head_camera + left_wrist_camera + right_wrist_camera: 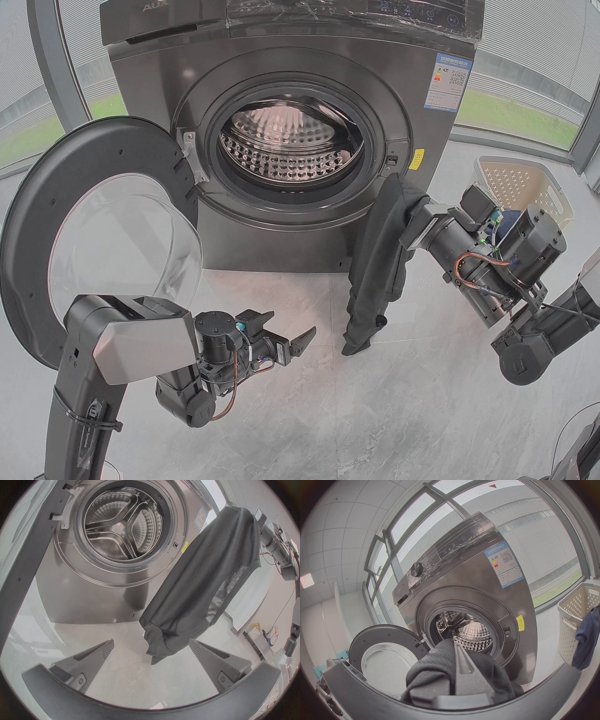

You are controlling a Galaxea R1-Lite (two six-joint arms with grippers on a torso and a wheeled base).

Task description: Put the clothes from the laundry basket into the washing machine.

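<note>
By windows (531,75), faced the washing machine (281,244), door (37,206) open, drum (290,147) bare. Clenched a dark garment (375,262) in the right gripper (459,667) beside the machine's opening, not yet inside. Held left gripper (287,330) released before the machine. Judged task barely begun: blue garment (586,642) left in laundry basket (519,181).

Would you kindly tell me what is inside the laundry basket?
A dark blue garment hangs over the laundry basket rim; the inside below is hidden by the basket's wall and, in the head view, the right arm.

Laundry corner in a glass-walled room: washing machine (162,87), laundry basket (519,184), pale stone floor (406,412).
</note>
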